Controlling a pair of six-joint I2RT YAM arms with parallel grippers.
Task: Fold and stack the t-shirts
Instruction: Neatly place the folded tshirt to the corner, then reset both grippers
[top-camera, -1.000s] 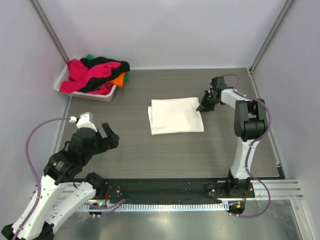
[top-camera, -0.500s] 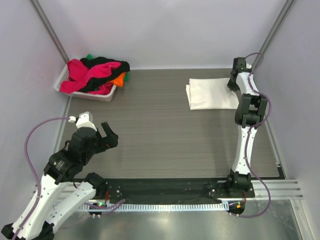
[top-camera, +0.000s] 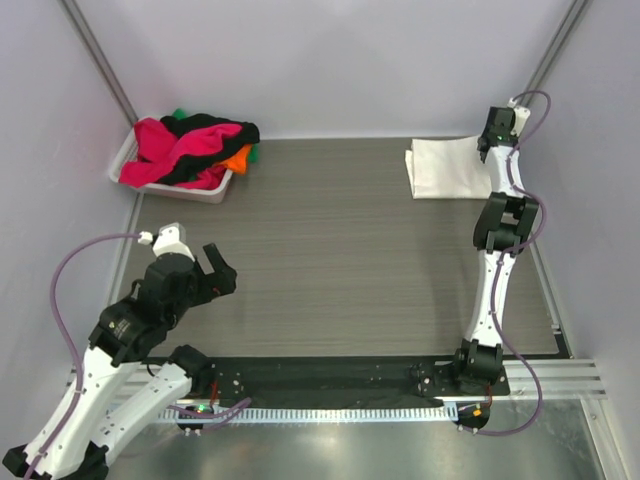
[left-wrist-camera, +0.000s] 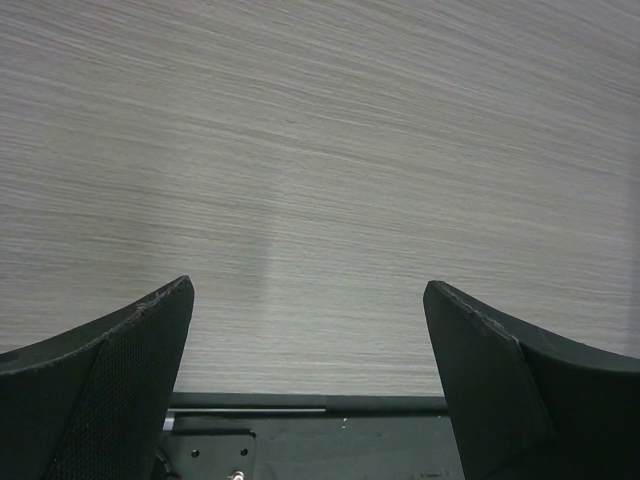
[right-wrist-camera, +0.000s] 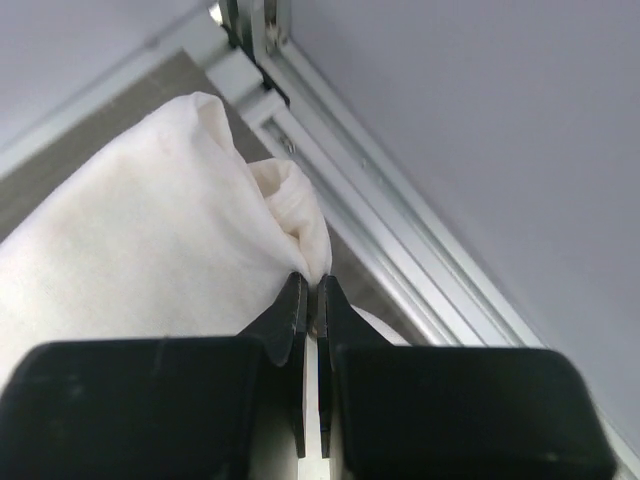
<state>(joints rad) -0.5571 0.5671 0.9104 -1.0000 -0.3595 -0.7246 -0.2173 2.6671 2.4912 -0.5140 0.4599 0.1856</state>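
A folded white t-shirt (top-camera: 448, 168) lies at the table's far right corner. My right gripper (top-camera: 487, 150) is shut on its right edge; in the right wrist view the cloth (right-wrist-camera: 150, 240) bunches up into the pinched jaws of the gripper (right-wrist-camera: 312, 300). More t-shirts, magenta-pink (top-camera: 180, 150), black and orange, are heaped in a white bin (top-camera: 190, 190) at the far left. My left gripper (top-camera: 195, 262) hovers open over bare table near the front left; its view shows wood grain and the edge of the black base plate between the wide fingers (left-wrist-camera: 130, 350).
An aluminium frame rail (right-wrist-camera: 400, 260) and the right wall run just beside the white shirt. The black base plate (left-wrist-camera: 320, 440) lies along the table's near edge below the left gripper.
The right gripper has dragged the folded white t-shirt from the table's middle to the far right corner. The left arm has stayed put.
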